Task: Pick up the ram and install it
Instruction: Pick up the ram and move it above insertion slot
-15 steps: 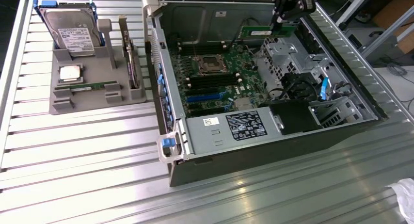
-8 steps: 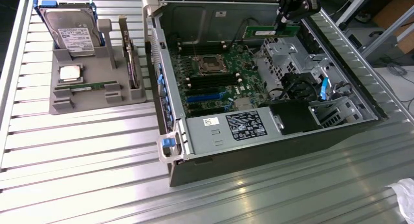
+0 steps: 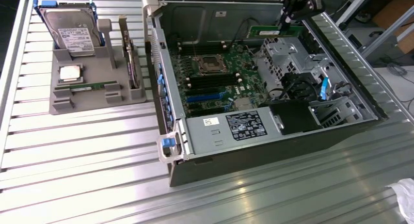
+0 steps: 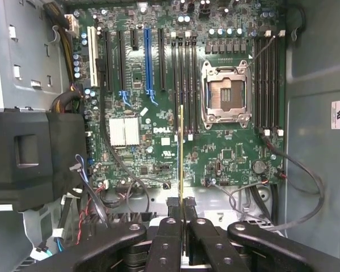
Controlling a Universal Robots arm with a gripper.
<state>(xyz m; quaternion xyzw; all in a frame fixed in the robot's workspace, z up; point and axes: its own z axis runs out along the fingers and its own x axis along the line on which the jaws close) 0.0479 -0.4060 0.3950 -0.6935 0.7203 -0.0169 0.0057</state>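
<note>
As the gripper (image 4: 182,211) hangs over the open computer case (image 3: 259,151), its fingers (image 4: 169,243) are clamped on the ram (image 4: 182,164). The ram hangs edge-on above the motherboard (image 4: 158,147), toward the case's far end.

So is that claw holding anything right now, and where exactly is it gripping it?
Yes. The gripper holds the ram, a thin green board, over the open computer case. Its fingers pinch the two flat faces at the upper long edge.
</note>
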